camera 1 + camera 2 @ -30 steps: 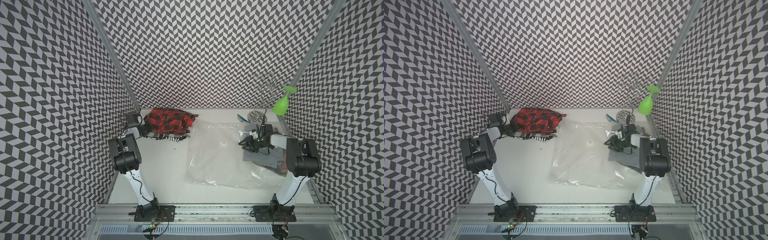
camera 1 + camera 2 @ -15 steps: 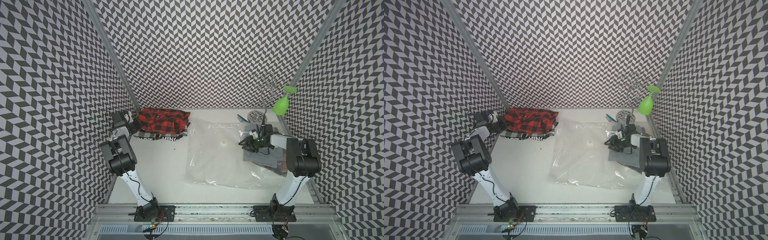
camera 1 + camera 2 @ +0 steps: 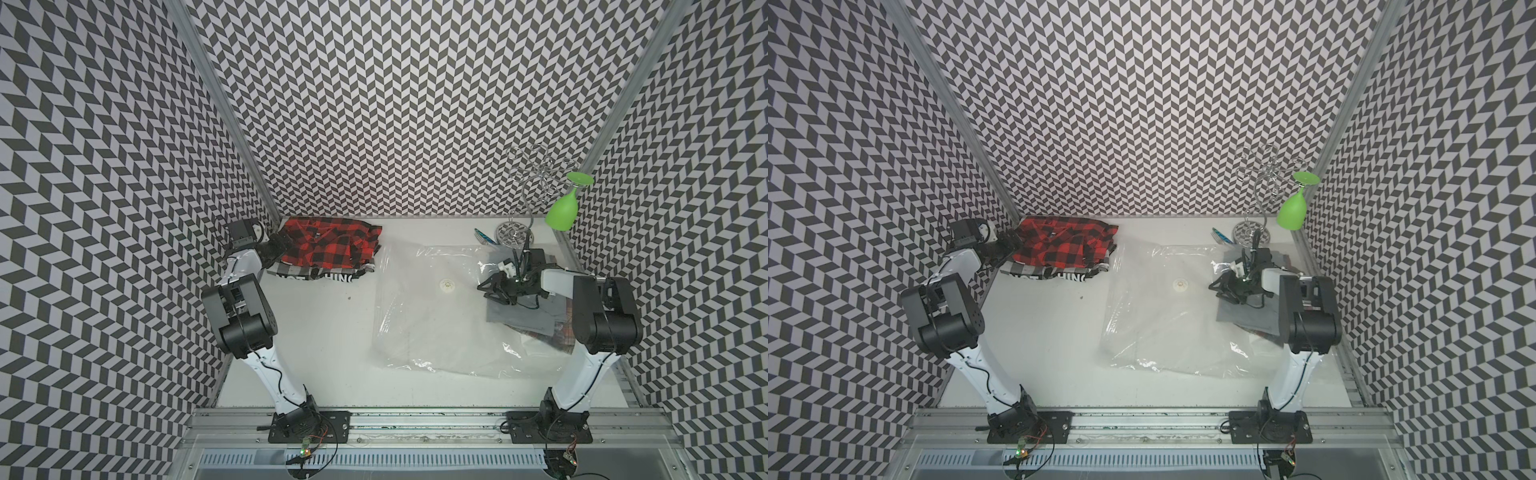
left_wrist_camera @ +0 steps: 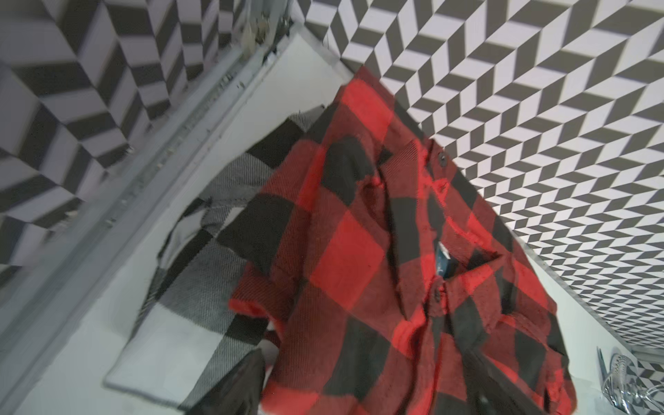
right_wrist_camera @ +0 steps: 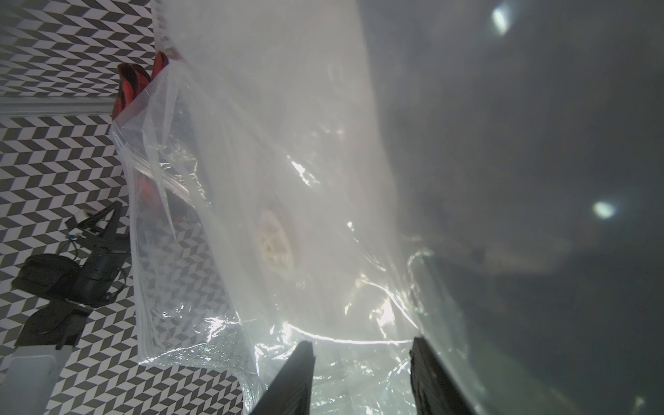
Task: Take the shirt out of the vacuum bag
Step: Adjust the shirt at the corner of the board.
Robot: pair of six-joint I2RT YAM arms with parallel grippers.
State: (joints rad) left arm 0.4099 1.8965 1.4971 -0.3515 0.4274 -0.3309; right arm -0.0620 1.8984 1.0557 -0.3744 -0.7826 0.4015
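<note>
In both top views the shirt (image 3: 328, 245) (image 3: 1064, 245) is lying outside the vacuum bag (image 3: 436, 328) (image 3: 1167, 320), at the far left corner of the surface (image 3: 316, 353). The left gripper (image 3: 276, 246) is sitting just beside the shirt's left edge. The right gripper (image 3: 494, 289) is reaching low over the vacuum bag's right part, near the valve (image 3: 446, 285).

In the left wrist view the left gripper (image 4: 357, 386) is standing with its fingers wide apart, and the near edge of the shirt (image 4: 395, 269) is lying between them.

In the right wrist view the right gripper (image 5: 363, 375) is showing its jaws apart, with crinkled plastic of the vacuum bag (image 5: 287, 172) lying between and ahead.
</note>
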